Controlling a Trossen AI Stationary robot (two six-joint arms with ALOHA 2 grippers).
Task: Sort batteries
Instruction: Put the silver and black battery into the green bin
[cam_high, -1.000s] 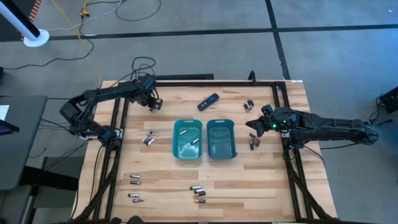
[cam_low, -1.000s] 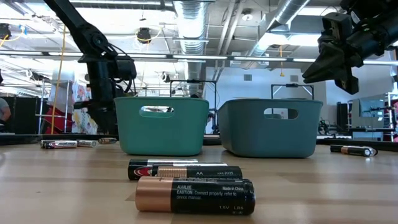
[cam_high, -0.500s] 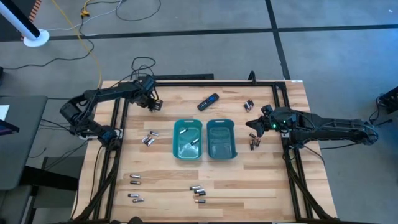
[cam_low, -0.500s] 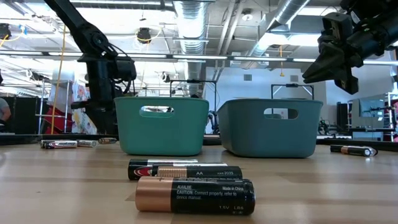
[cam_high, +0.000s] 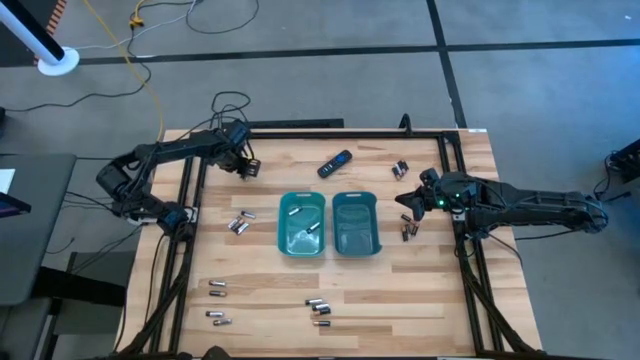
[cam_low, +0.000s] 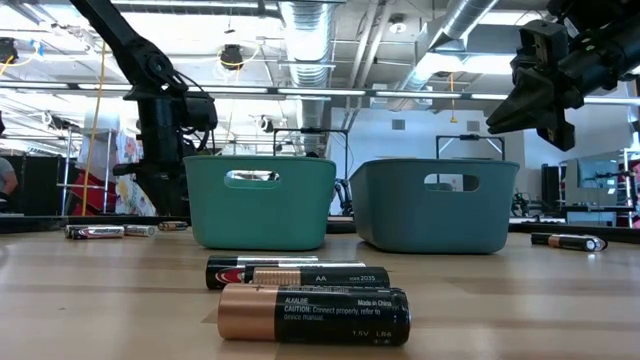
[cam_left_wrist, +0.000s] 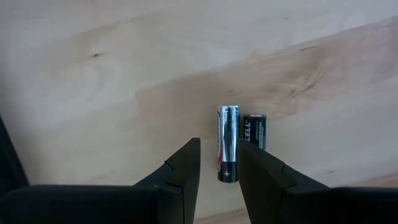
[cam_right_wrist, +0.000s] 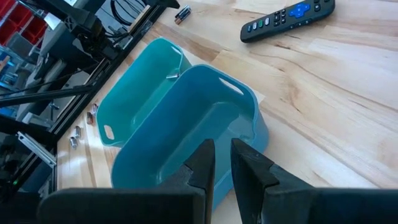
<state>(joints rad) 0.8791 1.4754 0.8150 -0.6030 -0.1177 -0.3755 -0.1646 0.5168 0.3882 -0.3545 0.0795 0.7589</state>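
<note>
**Left gripper lined up on silver battery, upper left of table**

Silver battery lies flat on the wood, dark battery touching its side, both in the upper left of the table in the high view. Its long axis points straight ahead of the left gripper; the near end is still below the narrow gap between the fingers, nothing pinched yet. A short move down, then a squeeze, looks like the next move. Left arm is clearly the nearer one. Right gripper hovers beside the right teal tray, fingers a slit apart, no battery seen between them. Left teal tray holds a few batteries.
</note>
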